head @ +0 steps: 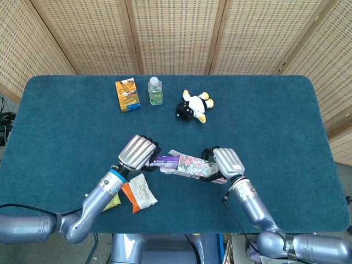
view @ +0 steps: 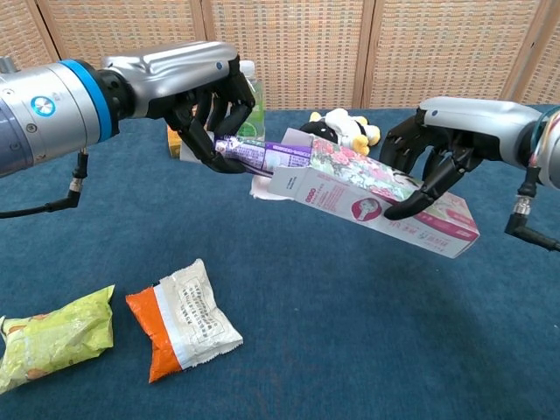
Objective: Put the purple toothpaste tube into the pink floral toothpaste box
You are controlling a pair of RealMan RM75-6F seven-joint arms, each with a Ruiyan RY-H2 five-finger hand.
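My left hand [head: 137, 153] [view: 210, 105] grips the cap end of the purple toothpaste tube [view: 262, 156] [head: 165, 160]. Its tail end is inside the open end of the pink floral toothpaste box [view: 376, 201] [head: 190, 165]. My right hand [head: 226, 163] [view: 433, 157] holds the box from above, lifted off the blue table [head: 264, 121] and tilted, open end higher and toward the left hand. The box's flaps [view: 267, 185] hang open around the tube.
An orange-and-white snack packet [head: 138, 194] [view: 182, 320] and a yellow-green packet [view: 52, 337] [head: 108, 202] lie near the front left. At the back stand an orange carton [head: 127, 94], a water bottle [head: 155, 91] and a black-and-white plush toy [head: 192, 106].
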